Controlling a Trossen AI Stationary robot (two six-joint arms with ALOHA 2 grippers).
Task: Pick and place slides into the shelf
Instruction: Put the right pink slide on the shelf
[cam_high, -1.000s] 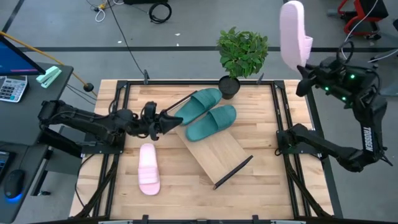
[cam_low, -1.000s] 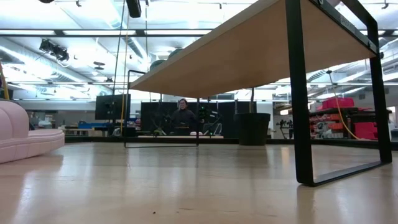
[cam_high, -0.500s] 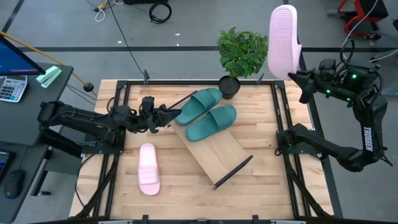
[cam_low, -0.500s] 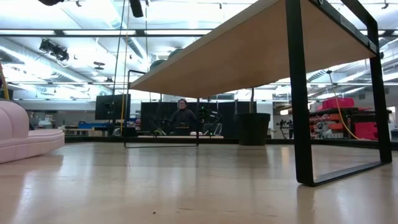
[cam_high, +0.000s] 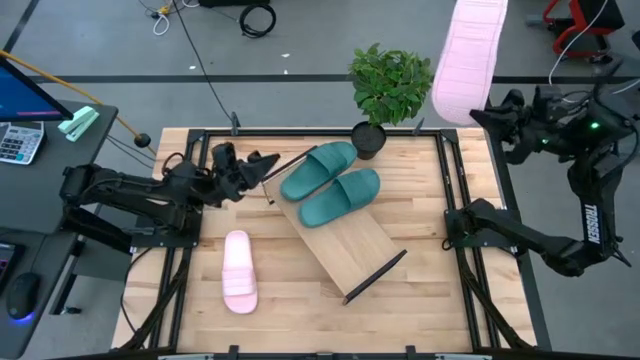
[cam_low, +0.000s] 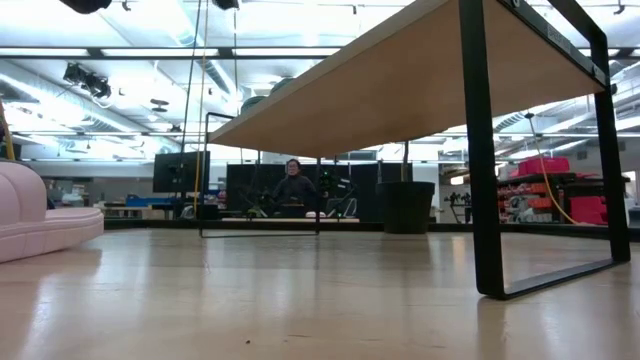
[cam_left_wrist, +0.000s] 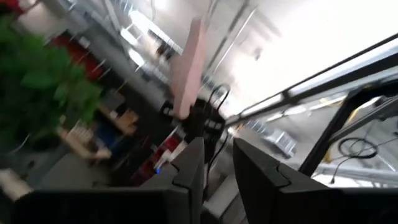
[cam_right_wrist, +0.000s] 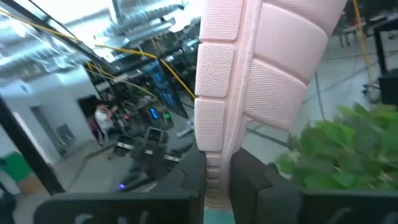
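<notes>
Two teal-green slides (cam_high: 318, 168) (cam_high: 340, 195) lie side by side, soles down, on the light-wood shelf (cam_high: 350, 245), which stands slantwise on its black end frames (cam_low: 490, 150) mid-table. One pink slide (cam_high: 238, 270) rests sole down on the table at near left. My right gripper (cam_high: 497, 112) is raised off the table's far right corner, shut on a second pink slide (cam_high: 468, 55). My left gripper (cam_high: 262, 168) is just left of the shelf's far end bar and tipped upward. A narrow gap (cam_left_wrist: 217, 174) shows between its fingers, with nothing in it. My right gripper pinches one end of the pink slide's sole (cam_right_wrist: 216, 163) between its two fingers, one on the grooved underside and one on the other face. The slide is lifted clear. It stands up and away from the fingers, its grooved underside (cam_right_wrist: 280, 68) showing in the wrist view.
A potted plant (cam_high: 388, 82) stands at the table's far edge, its dark pot (cam_high: 368, 138) just beyond the teal slides. Black rails (cam_high: 455, 180) line the table's left and right sides. Bare tabletop lies at near right (cam_high: 430, 300). A person sits far off in the room (cam_low: 293, 185).
My right gripper has risen and rolled. The pink slide has swung with it and now shows larger and more slanted from above. My left gripper has drawn back from the shelf's end bar toward the table's far left and tipped upward. The shelf and the other slides have kept still.
</notes>
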